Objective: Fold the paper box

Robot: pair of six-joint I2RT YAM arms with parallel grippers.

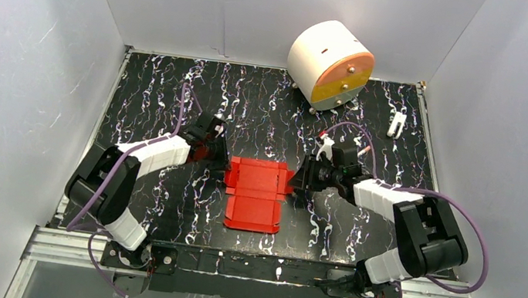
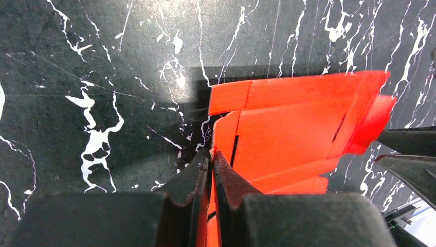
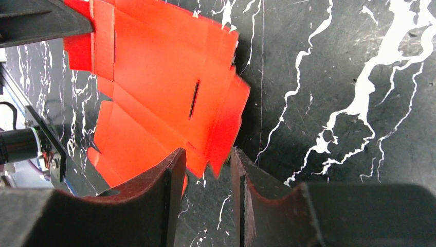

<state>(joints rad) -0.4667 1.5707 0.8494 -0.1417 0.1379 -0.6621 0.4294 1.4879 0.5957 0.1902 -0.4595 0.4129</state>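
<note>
Fingers of my left gripper point(image 2: 212, 157) clench the bright red creased card paper box point(image 2: 293, 128) at lower centre; my right gripper point(image 3: 208, 157) stands parted at its blurred flap edge.

Open tabletop point(image 1: 153, 87) spans the back left. The flat paper box point(image 1: 256, 195) fills the centre; a drum point(image 1: 327, 64) and white clip point(image 1: 397, 123) block back right.

No text, label, brand, number or sign can be read anywhere.
</note>
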